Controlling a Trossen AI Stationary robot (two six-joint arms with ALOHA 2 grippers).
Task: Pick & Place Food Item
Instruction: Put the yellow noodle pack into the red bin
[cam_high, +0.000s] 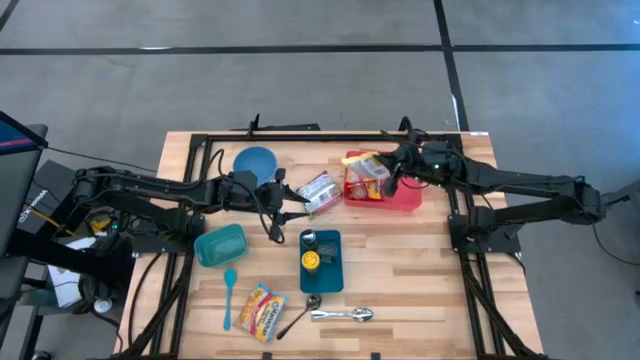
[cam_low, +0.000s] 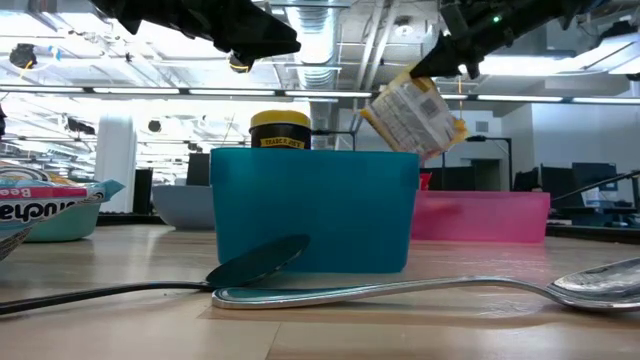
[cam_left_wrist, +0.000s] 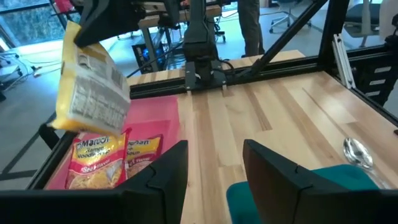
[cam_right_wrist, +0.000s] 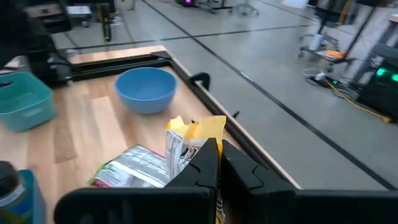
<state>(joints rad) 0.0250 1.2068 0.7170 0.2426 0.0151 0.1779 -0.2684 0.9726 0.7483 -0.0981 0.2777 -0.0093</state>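
The right pincer (cam_high: 391, 183) was pinched on a yellow noodle packet (cam_high: 368, 166), holding it lifted above the pink tray (cam_high: 405, 199). In the low view the packet (cam_low: 414, 117) hung clear of the tray (cam_low: 500, 218), tilted, with its long axis sloping down and away from the pincer (cam_low: 440, 62). In the high view the packet lay at about 10 o'clock from the right pincer, over the tray's 9 o'clock half. More packets (cam_left_wrist: 102, 163) lay flat in the tray below it.

The left pincer (cam_high: 296, 208) stood spread and empty near the bench (cam_high: 420, 270) centre, just at 8 o'clock of a silver packet (cam_high: 318, 190). Its fingers (cam_left_wrist: 163, 175) showed a clear gap in the left wrist view.

The right arm was the nearer arm and already carried the item. Candidate receptacles lay at 7 to 9 o'clock from the pincer: a blue bowl (cam_high: 256, 162), a teal bin (cam_high: 220, 245) and a teal box (cam_high: 322, 262) holding a jar (cam_high: 311, 260). The place step would probably call for travel toward 7, 8 or 9 o'clock; the target could not be told.
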